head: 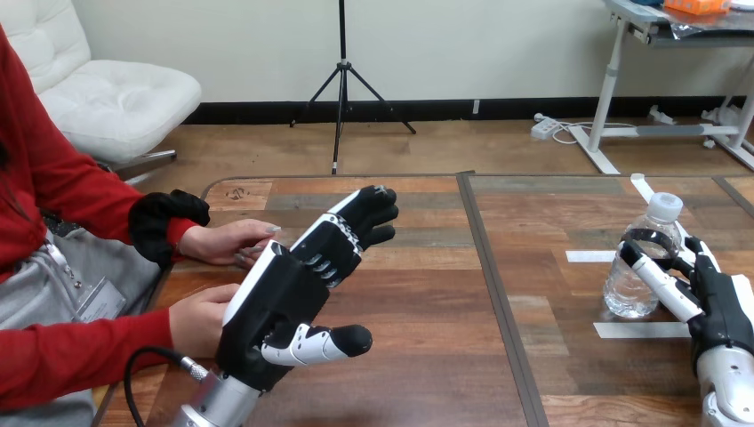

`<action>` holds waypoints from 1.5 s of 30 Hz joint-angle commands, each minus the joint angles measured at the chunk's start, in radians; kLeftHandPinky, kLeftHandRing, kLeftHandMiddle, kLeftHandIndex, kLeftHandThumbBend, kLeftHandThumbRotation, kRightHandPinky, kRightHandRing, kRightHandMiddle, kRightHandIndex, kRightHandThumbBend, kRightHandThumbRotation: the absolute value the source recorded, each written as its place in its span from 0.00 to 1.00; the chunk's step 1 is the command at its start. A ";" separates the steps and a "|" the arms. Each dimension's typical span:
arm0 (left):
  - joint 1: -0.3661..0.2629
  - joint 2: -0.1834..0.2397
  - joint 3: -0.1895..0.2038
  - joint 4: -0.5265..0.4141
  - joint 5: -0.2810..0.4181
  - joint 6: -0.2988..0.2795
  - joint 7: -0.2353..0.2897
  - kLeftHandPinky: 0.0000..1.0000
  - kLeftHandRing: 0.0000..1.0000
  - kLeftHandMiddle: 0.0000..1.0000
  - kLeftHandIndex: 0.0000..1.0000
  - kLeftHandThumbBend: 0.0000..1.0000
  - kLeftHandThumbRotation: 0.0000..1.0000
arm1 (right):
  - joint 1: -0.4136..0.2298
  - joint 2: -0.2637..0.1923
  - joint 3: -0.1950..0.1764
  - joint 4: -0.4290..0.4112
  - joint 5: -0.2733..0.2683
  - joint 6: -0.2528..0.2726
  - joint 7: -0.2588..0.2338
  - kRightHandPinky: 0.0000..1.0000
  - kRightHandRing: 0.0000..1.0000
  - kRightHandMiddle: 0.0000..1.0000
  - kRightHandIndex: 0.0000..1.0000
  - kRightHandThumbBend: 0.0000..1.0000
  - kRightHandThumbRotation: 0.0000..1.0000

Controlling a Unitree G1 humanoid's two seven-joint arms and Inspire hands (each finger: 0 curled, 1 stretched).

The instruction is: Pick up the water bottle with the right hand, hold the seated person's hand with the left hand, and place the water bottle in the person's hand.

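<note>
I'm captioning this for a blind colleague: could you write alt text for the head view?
The robot's right hand has its fingers curled round a clear water bottle standing upright on the wooden table at the view's right. Its left hand is raised open over the table's left, close to the seated person's hands, holding neither.

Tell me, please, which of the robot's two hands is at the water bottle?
The right hand, curled round the water bottle; the left hand hangs open, holding nothing.
</note>
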 commanded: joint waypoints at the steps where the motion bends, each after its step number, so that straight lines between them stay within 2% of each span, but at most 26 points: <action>1: -0.033 0.013 0.012 -0.035 -0.016 -0.011 -0.008 0.89 0.93 0.93 0.91 1.00 0.46 | -0.092 0.021 0.033 0.012 -0.020 0.012 0.025 0.66 0.80 0.90 0.98 1.00 0.58; 5: -0.031 0.014 0.016 -0.039 -0.020 -0.010 -0.013 0.89 0.93 0.93 0.91 1.00 0.46 | -0.100 0.023 0.049 0.014 -0.036 0.016 0.014 0.73 0.84 0.91 0.98 1.00 0.59; 10: -0.030 0.013 0.022 -0.042 -0.025 -0.010 -0.019 0.89 0.92 0.93 0.91 1.00 0.46 | -0.111 0.034 0.041 0.016 -0.026 0.018 0.030 0.78 0.87 0.92 0.98 1.00 0.58; 20: -0.027 0.011 0.026 -0.047 -0.029 -0.023 -0.023 0.88 0.92 0.93 0.90 1.00 0.47 | -0.135 0.047 0.057 0.021 -0.041 0.039 0.003 0.79 0.88 0.91 0.98 1.00 0.55; 21: -0.027 0.010 0.027 -0.048 -0.031 -0.021 -0.026 0.88 0.92 0.93 0.90 1.00 0.47 | -0.140 0.053 0.046 0.022 -0.027 0.043 0.013 0.79 0.88 0.91 0.98 1.00 0.55; 24: -0.027 0.009 0.027 -0.051 -0.035 -0.019 -0.031 0.89 0.92 0.93 0.90 1.00 0.47 | -0.148 0.063 0.030 0.023 -0.006 0.052 0.025 0.76 0.86 0.91 0.97 1.00 0.51; 29: -0.026 0.003 0.030 -0.057 -0.045 -0.015 -0.042 0.89 0.92 0.92 0.90 1.00 0.46 | -0.157 0.071 0.034 0.022 -0.009 0.064 0.008 0.62 0.75 0.87 0.95 1.00 0.46; 36: -0.026 -0.003 0.026 -0.066 -0.054 -0.016 -0.046 0.89 0.91 0.92 0.90 1.00 0.46 | -0.167 0.090 0.017 0.021 0.008 0.080 -0.010 0.41 0.57 0.80 0.89 1.00 0.35; 39: -0.026 -0.005 0.024 -0.069 -0.061 -0.014 -0.051 0.89 0.91 0.92 0.90 1.00 0.46 | -0.169 0.091 0.032 0.022 -0.006 0.088 -0.037 0.39 0.57 0.79 0.86 1.00 0.31; 41: -0.026 -0.007 0.024 -0.070 -0.065 -0.015 -0.055 0.89 0.91 0.92 0.90 1.00 0.46 | -0.169 0.091 0.045 0.023 -0.021 0.094 -0.059 0.44 0.60 0.77 0.83 1.00 0.29; 45: -0.027 -0.012 0.025 -0.076 -0.074 -0.020 -0.061 0.88 0.91 0.92 0.89 0.99 0.46 | -0.172 0.098 0.058 0.023 -0.039 0.105 -0.103 0.47 0.62 0.74 0.79 1.00 0.25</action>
